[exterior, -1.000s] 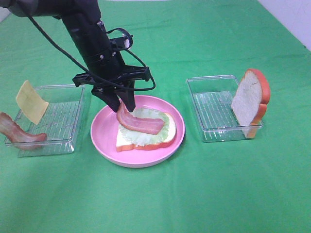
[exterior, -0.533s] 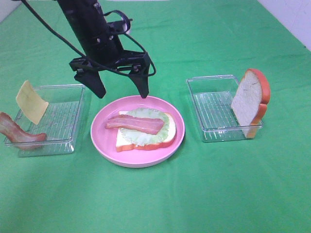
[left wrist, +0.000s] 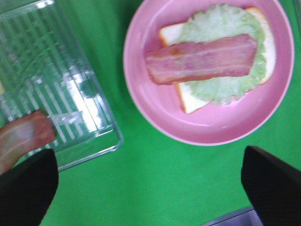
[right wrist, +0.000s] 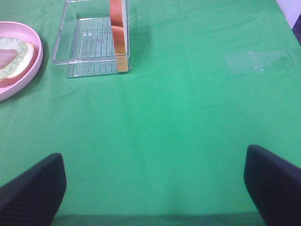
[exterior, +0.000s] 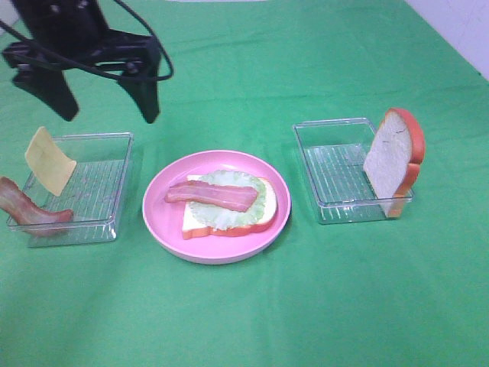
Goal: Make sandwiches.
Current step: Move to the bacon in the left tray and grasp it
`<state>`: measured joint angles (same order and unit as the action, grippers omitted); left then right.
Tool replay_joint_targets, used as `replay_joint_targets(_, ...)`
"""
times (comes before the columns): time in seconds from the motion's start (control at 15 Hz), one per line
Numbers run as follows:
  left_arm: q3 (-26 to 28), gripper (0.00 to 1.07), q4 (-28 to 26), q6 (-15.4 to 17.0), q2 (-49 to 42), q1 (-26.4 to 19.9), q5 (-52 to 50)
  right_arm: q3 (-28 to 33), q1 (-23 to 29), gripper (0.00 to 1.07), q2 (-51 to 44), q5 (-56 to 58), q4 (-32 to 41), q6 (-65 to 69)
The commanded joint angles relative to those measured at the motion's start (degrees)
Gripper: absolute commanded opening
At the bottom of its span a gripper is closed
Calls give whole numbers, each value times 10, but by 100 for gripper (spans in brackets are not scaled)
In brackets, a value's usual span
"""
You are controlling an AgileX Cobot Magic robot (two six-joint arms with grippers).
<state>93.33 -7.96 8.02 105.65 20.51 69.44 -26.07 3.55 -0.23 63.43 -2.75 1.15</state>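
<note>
The left end effector (exterior: 108,109) hangs with its jaws spread wide and nothing between them, above the desk (exterior: 252,321) behind the left tray (exterior: 114,139). The right end effector (right wrist: 153,188) is also wide open and empty, over bare green desk near the right tray (exterior: 328,126).

The sandwich (exterior: 226,208) lies half built on the pink plate (exterior: 218,256) in the middle. It has a bottom slice, lettuce (exterior: 237,218) and one bacon strip (exterior: 214,196) flat across the top. In the left tray the cheese (exterior: 47,160) leans at the far-left wall and a spare bacon strip (exterior: 23,202) drapes over that wall. In the right tray a bread slice (exterior: 393,160) stands on edge.

The bacon layer looks finished, so cheese is probably next. That calls for the left end effector to drop over the left tray, line its jaws across the thin tilted square and pinch its upper edge without knocking it flat. The bread slice would then close the stack.
</note>
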Motion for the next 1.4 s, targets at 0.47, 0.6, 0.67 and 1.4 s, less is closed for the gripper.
replay_joint_targets(0.47, -159, 101, 27, -37, -88, -195, 63, 2, -1, 99, -14, -3, -1, -1)
replay_joint_targets(0.6, -159, 101, 35, -44, -63, -198, 63, 2, -1, 99, -14, -3, -1, -1)
replay_joint_targets(0.67, -159, 101, 34, -44, -50, -198, 63, 2, -1, 99, -14, -3, -1, -1)
replay_joint_targets(1.4, -159, 98, 49, -9, 59, -168, -37, 2, -1, 99, -14, -3, -1, -1)
